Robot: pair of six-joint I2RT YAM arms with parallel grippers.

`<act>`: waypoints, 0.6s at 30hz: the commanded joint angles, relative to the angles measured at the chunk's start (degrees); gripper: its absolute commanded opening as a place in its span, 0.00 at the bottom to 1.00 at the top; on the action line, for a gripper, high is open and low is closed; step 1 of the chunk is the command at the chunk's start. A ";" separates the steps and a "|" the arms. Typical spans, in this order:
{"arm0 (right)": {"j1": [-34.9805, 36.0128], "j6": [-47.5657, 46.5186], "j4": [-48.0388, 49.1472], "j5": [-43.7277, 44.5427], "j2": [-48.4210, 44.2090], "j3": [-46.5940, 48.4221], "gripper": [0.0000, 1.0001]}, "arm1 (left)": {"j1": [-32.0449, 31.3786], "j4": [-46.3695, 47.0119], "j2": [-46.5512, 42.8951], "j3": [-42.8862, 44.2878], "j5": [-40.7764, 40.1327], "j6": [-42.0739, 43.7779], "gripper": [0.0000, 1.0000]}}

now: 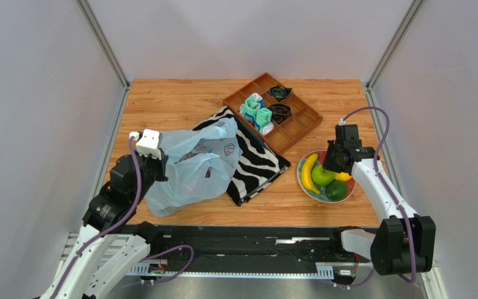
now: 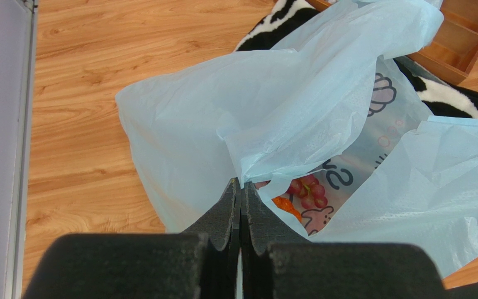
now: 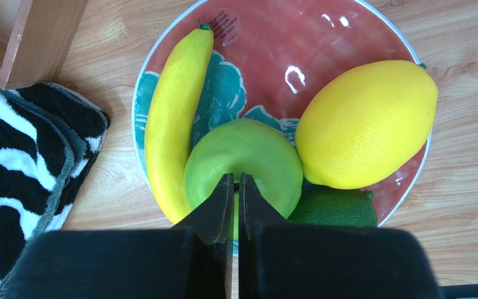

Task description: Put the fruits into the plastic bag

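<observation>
Four fruits on the plate: banana (image 3: 170,118), apple (image 3: 248,156), lemon (image 3: 366,124) and dark green fruit (image 3: 335,208) lie packed together, touching, on the plate (image 3: 322,37), near the striped cloth (image 3: 17,162).
Fruit in the bag: grapes (image 2: 307,192) show through the mouth of the plastic bag (image 2: 223,112), with something orange beside them that I cannot name.
Plastic bag: thin, crinkly and limp, lying partly on the striped cloth. Its mouth probably sags shut unless the rim is held up.
Left gripper (image 2: 241,185): closed, pinching a fold of the bag's rim.
Right gripper (image 3: 235,180): fingers closed together right over the top of the apple. Nothing shows between them, so no hold on the fruit can be seen.
Apple: round, smooth and glossy, probably light and hard. It will likely squirt out of narrow fingers, so take it across its widest part with the jaws well spread.
Banana: long and curved, best gripped across the middle.
Lemon: the dimpled skin should hold better. Take it across the short way.
Dark green fruit: close against the apple and lemon, so it is easier once those are out.
</observation>
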 commanded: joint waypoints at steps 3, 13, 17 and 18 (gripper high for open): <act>-0.12 -0.14 -0.31 -0.93 -3.79 2.22 0.00 | -0.07 0.60 -0.22 0.35 -0.28 0.57 0.00; -0.03 0.83 -0.58 -4.89 -10.47 4.95 0.00 | -0.07 0.60 -0.31 0.35 -0.20 0.57 0.00; 1.11 2.67 2.74 -9.01 -14.08 5.48 0.00 | -0.07 0.78 -0.14 0.35 -0.02 0.57 0.00; 1.55 3.20 3.98 -11.29 -14.96 5.30 0.00 | -0.07 0.86 -0.22 0.35 0.07 0.57 0.00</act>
